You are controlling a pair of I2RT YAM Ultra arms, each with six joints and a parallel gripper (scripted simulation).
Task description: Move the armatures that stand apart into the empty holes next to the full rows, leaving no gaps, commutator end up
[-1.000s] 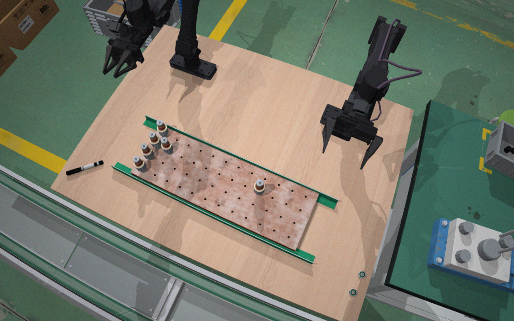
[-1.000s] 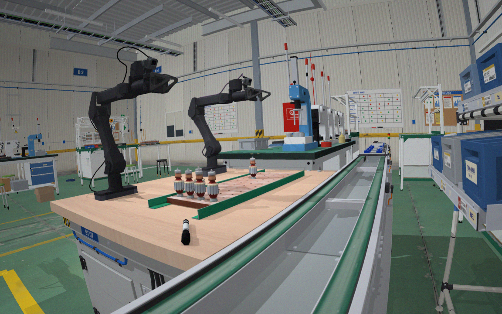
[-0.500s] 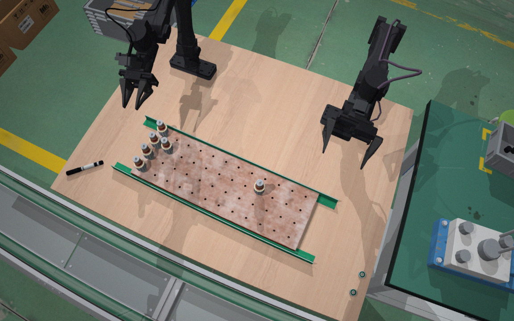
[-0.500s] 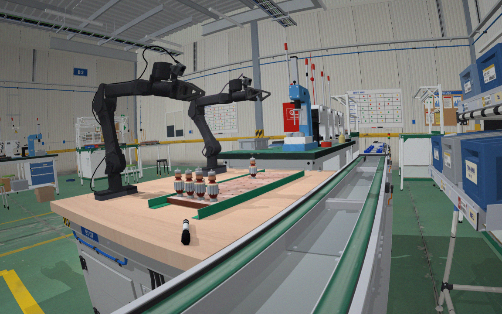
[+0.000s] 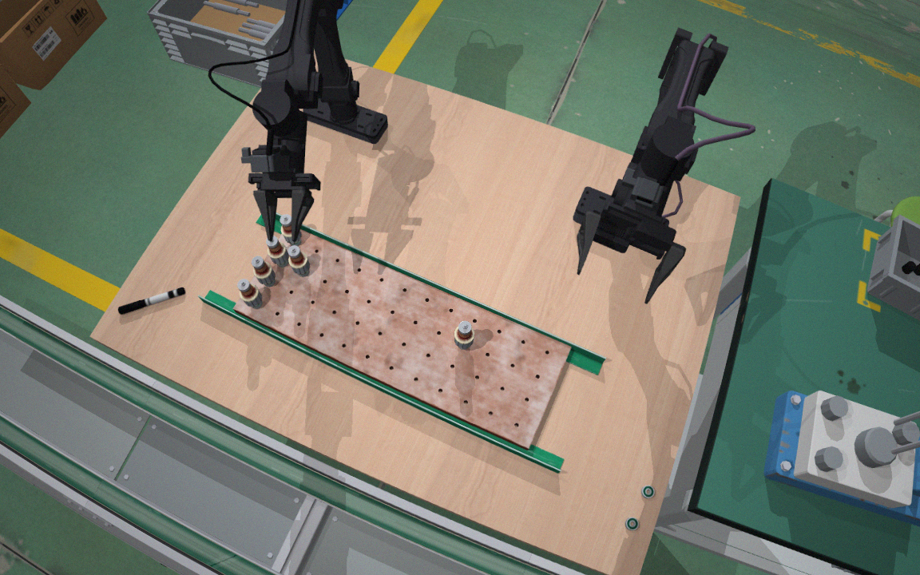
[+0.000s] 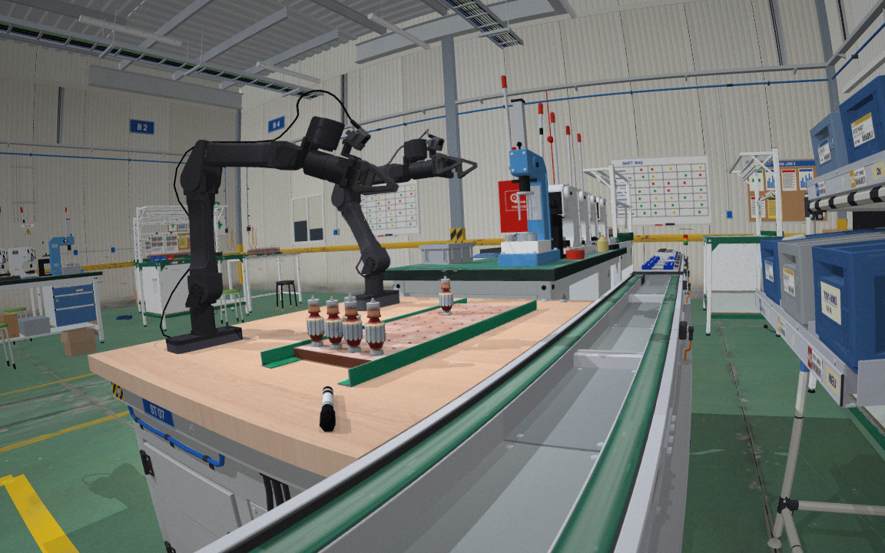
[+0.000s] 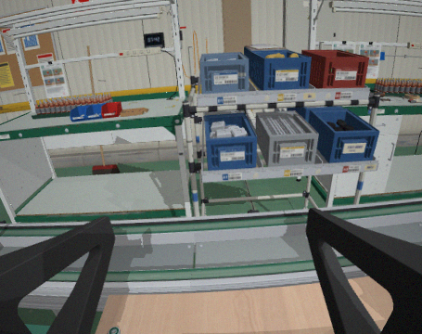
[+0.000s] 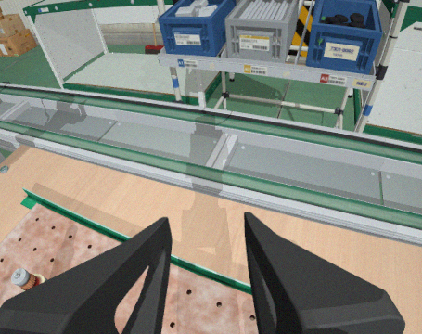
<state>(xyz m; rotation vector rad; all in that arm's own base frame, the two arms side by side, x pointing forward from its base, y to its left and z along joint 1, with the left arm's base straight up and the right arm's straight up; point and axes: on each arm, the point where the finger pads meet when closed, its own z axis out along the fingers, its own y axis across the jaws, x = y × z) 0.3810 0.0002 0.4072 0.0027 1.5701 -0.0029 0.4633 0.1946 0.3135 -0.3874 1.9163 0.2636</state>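
Observation:
The pinkish board point(image 5: 349, 306) point(image 6: 418, 329) point(image 8: 206, 297) has many empty holes. At its left end in the top view, four upright armatures form a row; a single armature point(image 5: 297, 259) stands beside them. Another armature point(image 5: 463, 335) point(image 6: 445, 300) point(image 8: 27, 279) stands alone toward the other end. All show their commutators up. My right gripper point(image 5: 283, 239) point(image 6: 392, 185) point(image 8: 207, 225) is partly open and empty; the exterior view shows it high above the board. My left gripper point(image 5: 612, 287) point(image 6: 471, 164) point(image 7: 208, 224) is wide open and empty, raised beyond the board's right end in the top view.
Green rails point(image 5: 549, 458) point(image 5: 584, 359) run along both long sides of the board. A marker point(image 5: 152, 300) point(image 6: 326, 408) lies beyond the board's end with the row. Two small rings point(image 5: 648, 491) point(image 5: 632, 523) lie near the table corner. A conveyor borders the table's front.

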